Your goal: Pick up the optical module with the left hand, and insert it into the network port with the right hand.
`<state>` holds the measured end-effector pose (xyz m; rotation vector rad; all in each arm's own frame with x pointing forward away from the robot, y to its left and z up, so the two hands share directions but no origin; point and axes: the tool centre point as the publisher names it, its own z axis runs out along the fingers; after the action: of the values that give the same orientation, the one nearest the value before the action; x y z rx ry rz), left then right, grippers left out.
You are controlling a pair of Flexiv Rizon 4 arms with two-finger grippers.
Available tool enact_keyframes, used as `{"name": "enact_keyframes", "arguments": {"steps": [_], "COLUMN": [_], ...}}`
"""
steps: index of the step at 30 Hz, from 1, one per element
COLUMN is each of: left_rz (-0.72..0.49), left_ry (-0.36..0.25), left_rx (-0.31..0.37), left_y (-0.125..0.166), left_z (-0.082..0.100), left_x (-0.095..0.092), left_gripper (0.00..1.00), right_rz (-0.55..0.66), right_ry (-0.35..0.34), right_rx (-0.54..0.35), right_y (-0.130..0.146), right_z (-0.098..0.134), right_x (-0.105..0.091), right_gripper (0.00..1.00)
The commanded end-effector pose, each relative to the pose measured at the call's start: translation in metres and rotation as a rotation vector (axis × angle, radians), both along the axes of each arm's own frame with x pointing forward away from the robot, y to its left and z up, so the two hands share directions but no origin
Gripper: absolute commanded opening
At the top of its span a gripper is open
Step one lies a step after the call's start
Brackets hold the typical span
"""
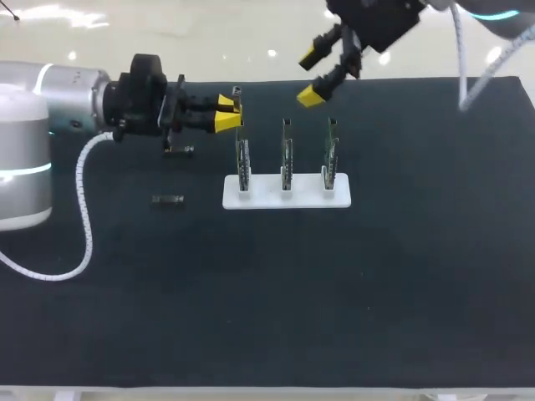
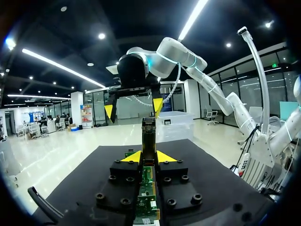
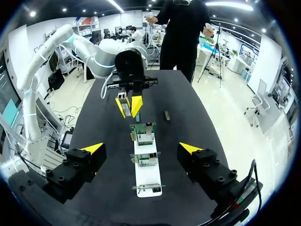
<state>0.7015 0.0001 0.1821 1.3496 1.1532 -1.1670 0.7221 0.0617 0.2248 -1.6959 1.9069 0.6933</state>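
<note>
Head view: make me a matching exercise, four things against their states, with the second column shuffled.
1 left end effector
2 right end effector
3 white rack
4 loose optical module

A lies flat on the table
B open, in the air
C shut on an optical module
D holds three upright circuit boards

Pairs: 1-C, 2-B, 3-D, 4-A

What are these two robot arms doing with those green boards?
The left gripper holds a small dark optical module upright, close to the end one of three green circuit boards standing in a white holder. The right gripper hovers open above the boards. Two similar small parts lie on the black table.
</note>
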Motion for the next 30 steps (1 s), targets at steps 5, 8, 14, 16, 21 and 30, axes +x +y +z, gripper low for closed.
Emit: {"name": "enact_keyframes", "arguments": {"steps": [5, 8, 14, 16, 21, 30], "left_rz": [0.0, 0.0, 0.0, 0.0, 0.0, 0.0], "left_ry": [-0.002, -0.002, -0.002, -0.002, -0.002, -0.002], "left_rx": [-0.002, -0.002, -0.002, -0.002, -0.002, -0.002], "left_y": [0.0, 0.0, 0.0, 0.0, 0.0, 0.0], "left_z": [-0.001, -0.001, -0.001, -0.001, -0.001, -0.001], "left_x": [0.001, 0.001, 0.001, 0.001, 0.001, 0.001], "left_gripper": [0.0, 0.0, 0.0, 0.0, 0.0, 0.0], "right_rz": [-0.026, -0.045, -0.062, -0.056, -0.046, -0.022], "right_ry": [0.002, -0.003, -0.007, -0.005, -0.005, -0.023], "right_rx": [-0.04, -0.04, -0.038, -0.035, -0.028, -0.023], "right_y": [0.032, 0.041, 0.06, 0.064, 0.072, 0.08], "right_z": [0.007, 0.008, 0.008, 0.007, 0.005, 0.001], "right_x": [-0.002, -0.008, -0.016, -0.018, -0.02, -0.023], "right_gripper": [1.0, 1.0, 1.0, 1.0, 1.0, 1.0]}}
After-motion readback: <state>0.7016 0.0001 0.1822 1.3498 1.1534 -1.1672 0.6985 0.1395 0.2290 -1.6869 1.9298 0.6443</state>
